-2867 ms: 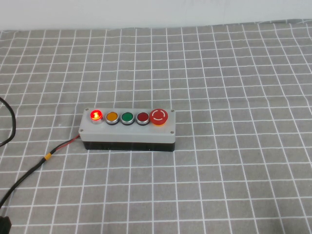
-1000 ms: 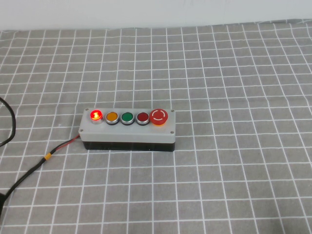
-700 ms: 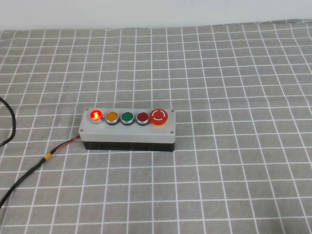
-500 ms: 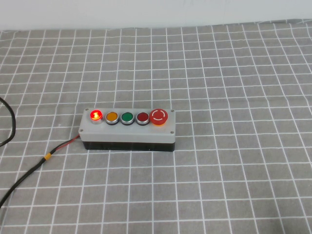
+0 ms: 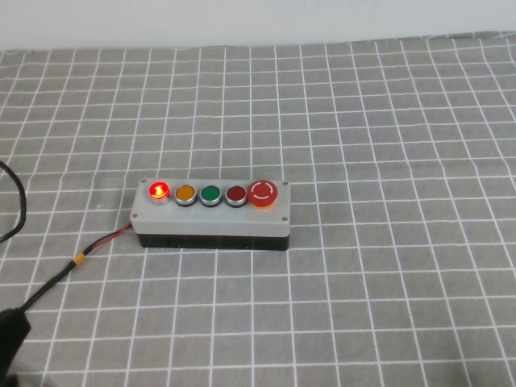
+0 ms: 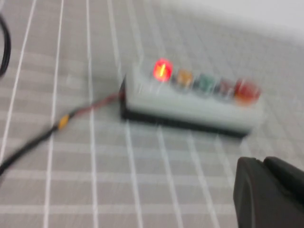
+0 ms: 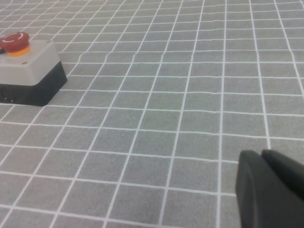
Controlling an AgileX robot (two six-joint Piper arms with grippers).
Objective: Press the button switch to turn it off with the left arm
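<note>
The grey button box [image 5: 211,216] lies mid-table with a row of buttons. Its leftmost button [image 5: 159,191] glows red; beside it are orange [image 5: 185,193], green [image 5: 210,194] and dark red [image 5: 235,194] buttons and a red mushroom stop [image 5: 264,193]. My left gripper [image 5: 10,339] shows as a dark tip at the near left corner, well short of the box. In the left wrist view its fingers [image 6: 263,164] are pressed together and empty, with the box [image 6: 190,107] and lit button [image 6: 162,70] ahead. My right gripper [image 7: 261,156] is shut and empty, to the right of the box [image 7: 28,78].
A black cable [image 5: 60,278] with red wire and an orange tag runs from the box's left end toward the near left corner. Another black cable loop [image 5: 18,201] lies at the left edge. A grey checked cloth [image 5: 387,161] covers the table.
My left gripper's dark tip has come into the near left corner of the high view. The leftmost button stays lit. The box has not moved.
</note>
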